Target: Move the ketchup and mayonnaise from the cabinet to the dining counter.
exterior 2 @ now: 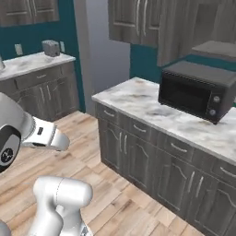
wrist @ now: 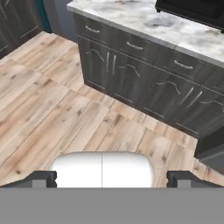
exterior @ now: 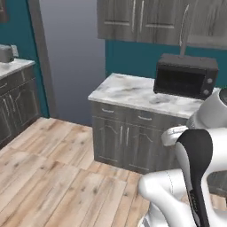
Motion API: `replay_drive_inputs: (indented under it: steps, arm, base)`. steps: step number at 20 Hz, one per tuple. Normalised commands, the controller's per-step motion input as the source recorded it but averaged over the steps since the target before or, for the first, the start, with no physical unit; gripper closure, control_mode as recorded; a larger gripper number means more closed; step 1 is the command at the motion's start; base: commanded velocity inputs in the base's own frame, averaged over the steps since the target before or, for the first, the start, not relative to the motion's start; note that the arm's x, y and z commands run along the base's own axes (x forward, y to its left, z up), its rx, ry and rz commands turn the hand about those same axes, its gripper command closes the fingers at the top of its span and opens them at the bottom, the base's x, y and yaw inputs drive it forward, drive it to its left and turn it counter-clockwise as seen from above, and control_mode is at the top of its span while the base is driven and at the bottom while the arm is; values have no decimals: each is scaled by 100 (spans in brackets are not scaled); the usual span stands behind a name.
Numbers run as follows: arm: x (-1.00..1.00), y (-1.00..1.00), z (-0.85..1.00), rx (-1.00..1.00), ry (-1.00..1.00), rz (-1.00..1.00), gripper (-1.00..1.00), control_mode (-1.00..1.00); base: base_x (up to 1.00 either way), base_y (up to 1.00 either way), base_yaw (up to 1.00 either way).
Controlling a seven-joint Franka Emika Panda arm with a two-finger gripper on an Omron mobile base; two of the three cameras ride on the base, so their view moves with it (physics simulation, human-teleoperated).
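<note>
Facing the floor, not the cabinet (exterior: 146,20) above the microwave (exterior: 185,76), the pincer (wrist: 112,179) is held wide open and empty. Ketchup and mayonnaise are unseen, presumably inside; light, slippery, best gripped mid-body.

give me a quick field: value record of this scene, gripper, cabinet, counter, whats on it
gripper: fingers far apart, open, nothing between them, pointing at the wood floor
cabinet: on the wall above the counter, one door swung open over the microwave
marble counter: holds the black microwave, door shut
ketchup, mayonnaise: cannot tell where they are
far counter: toaster
</note>
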Motion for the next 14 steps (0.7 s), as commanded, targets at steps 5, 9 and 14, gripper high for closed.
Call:
replay_drive_inputs:
  steps: [5,9,14]
  arm:
    - [0,0,0,0,0,0,-100,100]
    - [0,0,0,0,0,0,-100,100]
    - [0,0,0,0,0,0,-100,100]
  base:
    - [18,0,-73]
    - [41,0,-58]
    - [74,-19,-35]
